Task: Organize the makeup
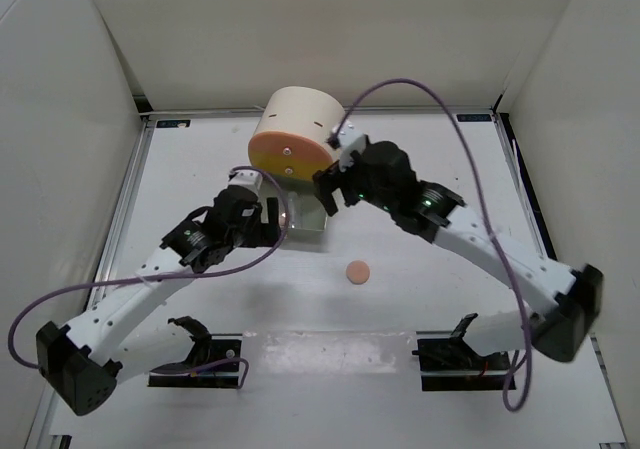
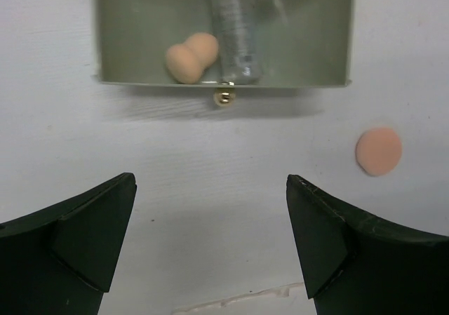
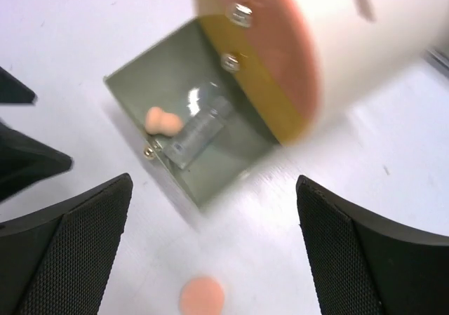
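Item: round peach sponge (image 2: 378,151), loose on worktop (image 2: 210,139) outside drawer (image 2: 133,20), fwd-right of my left claw (image 2: 210,182), just behind tips of my right claw (image 3: 214,182); both claws spread, empty, right prob. nearer.

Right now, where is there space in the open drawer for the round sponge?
The biggest bare patch in the drawer lies between the clear tube and the wall nearer the round sponge. A smaller one sits beyond the peanut-shaped sponge. The middle is crowded.
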`<state>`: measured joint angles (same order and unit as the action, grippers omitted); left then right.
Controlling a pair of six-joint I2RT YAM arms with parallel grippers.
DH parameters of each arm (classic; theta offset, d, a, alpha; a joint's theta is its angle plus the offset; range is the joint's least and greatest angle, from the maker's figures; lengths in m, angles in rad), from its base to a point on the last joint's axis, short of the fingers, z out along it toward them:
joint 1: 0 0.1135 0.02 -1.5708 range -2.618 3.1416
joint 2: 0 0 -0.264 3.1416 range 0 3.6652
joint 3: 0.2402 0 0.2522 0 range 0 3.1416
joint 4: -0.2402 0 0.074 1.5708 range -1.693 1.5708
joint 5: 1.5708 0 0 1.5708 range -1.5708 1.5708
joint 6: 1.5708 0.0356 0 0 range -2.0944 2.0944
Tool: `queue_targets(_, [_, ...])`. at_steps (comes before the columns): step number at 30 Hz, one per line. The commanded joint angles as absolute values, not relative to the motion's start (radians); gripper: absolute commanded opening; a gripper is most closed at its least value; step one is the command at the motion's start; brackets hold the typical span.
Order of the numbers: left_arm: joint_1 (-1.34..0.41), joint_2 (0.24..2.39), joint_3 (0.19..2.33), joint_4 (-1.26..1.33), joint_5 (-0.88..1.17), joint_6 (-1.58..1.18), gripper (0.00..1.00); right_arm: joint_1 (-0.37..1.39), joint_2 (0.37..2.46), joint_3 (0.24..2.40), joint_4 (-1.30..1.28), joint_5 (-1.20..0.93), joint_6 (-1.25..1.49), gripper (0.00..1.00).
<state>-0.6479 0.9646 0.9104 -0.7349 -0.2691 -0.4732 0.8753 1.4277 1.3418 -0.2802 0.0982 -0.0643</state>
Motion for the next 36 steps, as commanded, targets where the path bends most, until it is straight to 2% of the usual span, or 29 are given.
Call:
queue_targets(1, [-0.713,1.061,0.948,-0.623,-0.221,-0.426,0.98,0.847,1.259,1.218,-0.377,0.343,0.128,0.99])
queue_targets(2, [-0.779,1.092,0.96,-0.605,-0.219,-0.425,0.98,0.835,1.227,1.194,-0.411,0.459,0.199,0.99])
queue_targets(5, [-0.933,1.245,0.986,-0.497,-0.219,-0.423,0.98,0.749,1.117,1.106,-0.549,0.613,0.355,0.99])
queue_targets(8, [-1.043,1.405,1.017,-0.42,-0.232,-0.429,0.98,0.648,1.013,1.014,-0.644,0.666,0.457,0.99])
queue_targets(13, [-1.086,1.628,1.043,-0.252,-0.166,-0.454,0.93,0.491,0.884,0.97,-0.749,0.718,0.54,0.99])
queue_targets(20, [-1.104,1.899,1.233,-0.273,-0.244,-0.442,0.84,0.387,0.851,0.957,-0.739,0.611,0.503,0.99])
queue_targets(22, [-1.104,1.927,1.255,-0.282,-0.245,-0.437,0.71,0.377,0.856,0.962,-0.742,0.601,0.497,0.99])
queue_targets(23, [-1.104,1.939,1.258,-0.307,-0.247,-0.439,0.58,0.374,0.859,0.963,-0.749,0.598,0.491,0.99])
queue_targets(25, [-1.106,1.933,1.246,-0.325,-0.241,-0.451,0.45,0.368,0.856,0.974,-0.749,0.601,0.491,0.99])
queue_targets(26, [-1.109,1.902,1.233,-0.331,-0.244,-0.456,0.3,0.362,0.856,0.973,-0.749,0.601,0.485,0.99])
queue_targets(29, [-1.121,1.814,1.178,-0.362,-0.29,-0.485,0.09,0.362,0.847,0.971,-0.73,0.601,0.479,0.99])
queue_targets(34, [-1.132,1.626,1.189,-0.436,-0.405,-0.506,0.1,0.362,0.865,0.959,-0.66,0.543,0.466,0.99])
queue_targets(36, [-1.131,1.522,1.166,-0.399,-0.491,-0.518,0.13,0.362,0.883,0.947,-0.632,0.517,0.448,0.99])
